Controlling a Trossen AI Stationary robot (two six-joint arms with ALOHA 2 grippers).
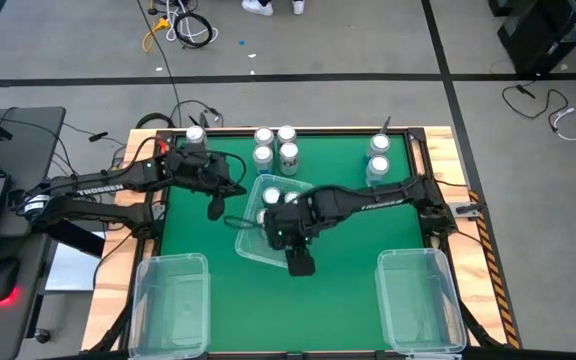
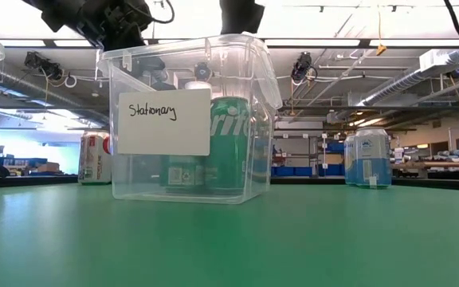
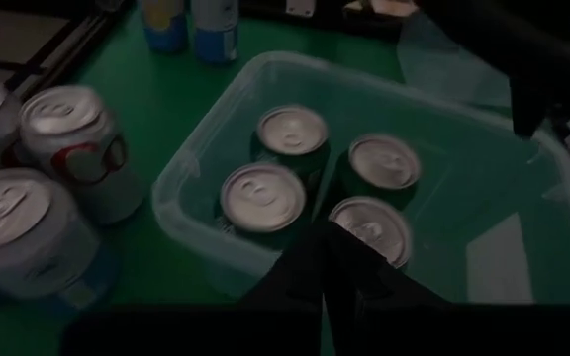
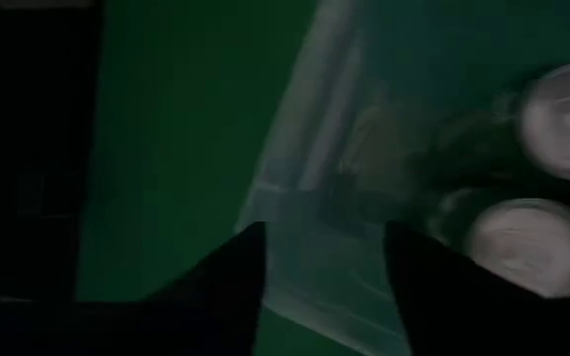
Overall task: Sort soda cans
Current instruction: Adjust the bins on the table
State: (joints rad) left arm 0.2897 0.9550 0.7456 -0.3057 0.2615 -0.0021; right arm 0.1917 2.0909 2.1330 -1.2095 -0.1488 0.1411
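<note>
A: Where are the cans at this point?

B: Four green cans [image 3: 262, 196] stand upright together in the clear middle bin [image 3: 201, 148], which sits tilted on the green table [image 1: 343, 240]. Probably that bin is meant to collect the green ones. Four white cans [image 1: 276, 145] cluster near the far edge, two blue cans [image 1: 378, 158] stand at the far right, and one more can [image 1: 195, 136] sits at the far left corner.

A: And the right gripper [image 4: 323, 259]?

B: It hangs over the near end of that bin, fingers parted with nothing between them, only the bin's wall below. I'd judge it is either reaching for the bin's rim or has let go of something.

A: The left gripper [image 3: 325, 255]?

B: Clenched tight on nothing, hovering beside the bin, looking down at the green cans. It seems to be waiting out of the way.

A: The other bins?

B: Two clear bins [image 1: 171, 300] at the near corners hold nothing yet.
</note>
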